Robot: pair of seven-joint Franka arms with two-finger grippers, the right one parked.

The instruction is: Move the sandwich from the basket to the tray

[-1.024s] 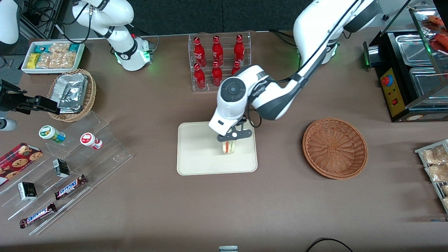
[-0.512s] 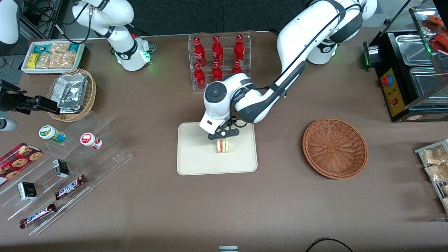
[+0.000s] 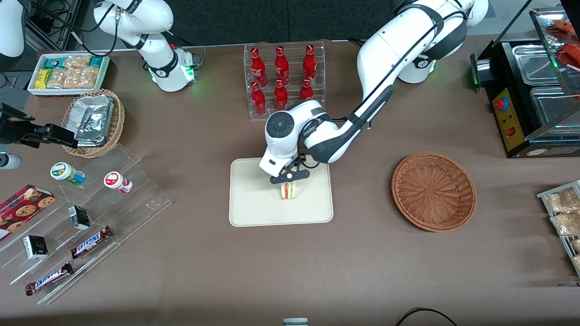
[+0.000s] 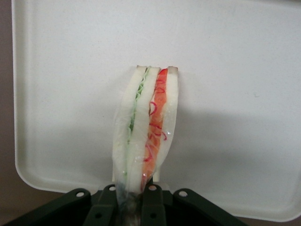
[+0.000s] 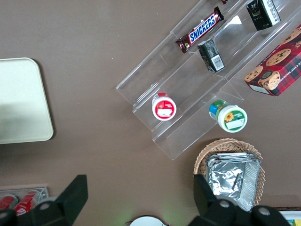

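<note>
Reading across the front view from the parked arm's end, the tray [image 3: 253, 203] came first, with the sandwich [image 3: 289, 190] standing on its narrow edge over the middle, wrapped in clear film. The gripper [image 3: 288, 182] sat directly above it, jaws pinching the wedge's upper tip. The basket [image 3: 433, 191] lay well apart toward the working arm's end, with nothing in it. The likely trouble was toppling: balanced on edge, the wedge would probably fall flat on release. Film catching on a finger [image 4: 153, 207] could also drag it along when the arm lifts.
</note>
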